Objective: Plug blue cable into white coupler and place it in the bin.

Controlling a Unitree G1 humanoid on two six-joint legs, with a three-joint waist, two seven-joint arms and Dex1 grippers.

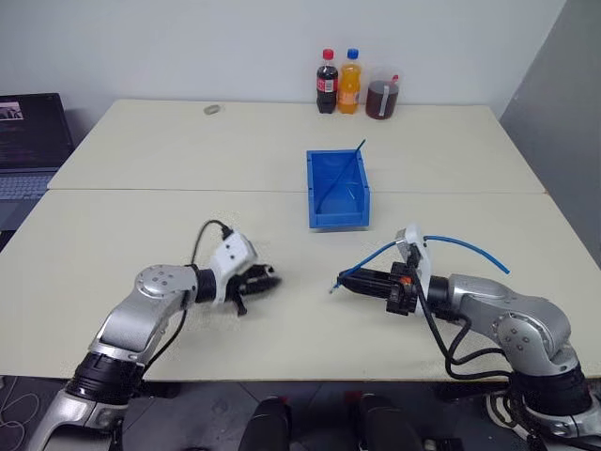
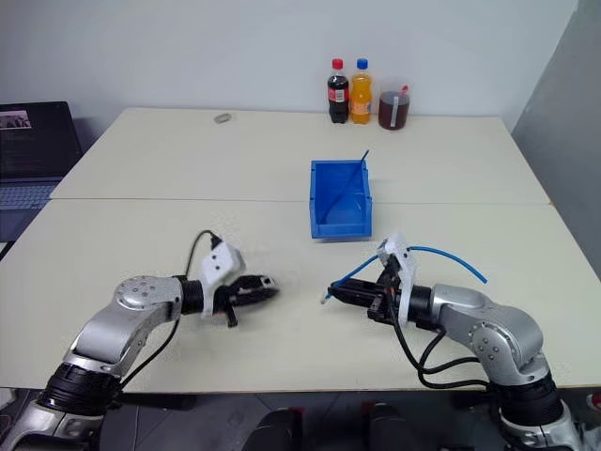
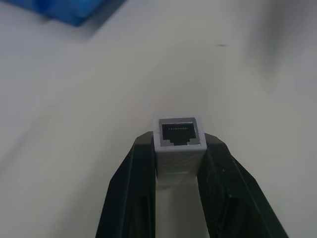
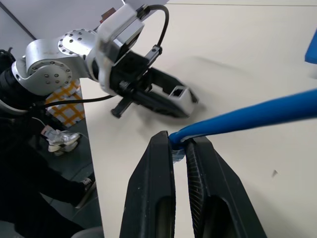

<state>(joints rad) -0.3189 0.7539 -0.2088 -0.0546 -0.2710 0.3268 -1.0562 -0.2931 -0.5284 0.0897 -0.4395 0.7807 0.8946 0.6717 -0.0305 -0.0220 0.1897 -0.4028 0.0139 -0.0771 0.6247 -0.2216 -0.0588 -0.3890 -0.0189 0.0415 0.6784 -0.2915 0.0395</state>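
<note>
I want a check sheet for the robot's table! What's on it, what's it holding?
Surface: pale table, two tops joined.
Job's things: coupler in left gripper; blue cable in right gripper; not joined; bin behind them, a thin strand in it.
Clutter: two bottles, a cup, a small ring at the far edge.
Grippers: both shut on their things.
Cables: black leads on both arms.
Surroundings: laptop left, white wall.

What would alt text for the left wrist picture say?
Two black fingers of the left claw pinch the white coupler, its dark socket facing the camera. A pale table lies beyond, with a corner of the bin at the edge.
</note>
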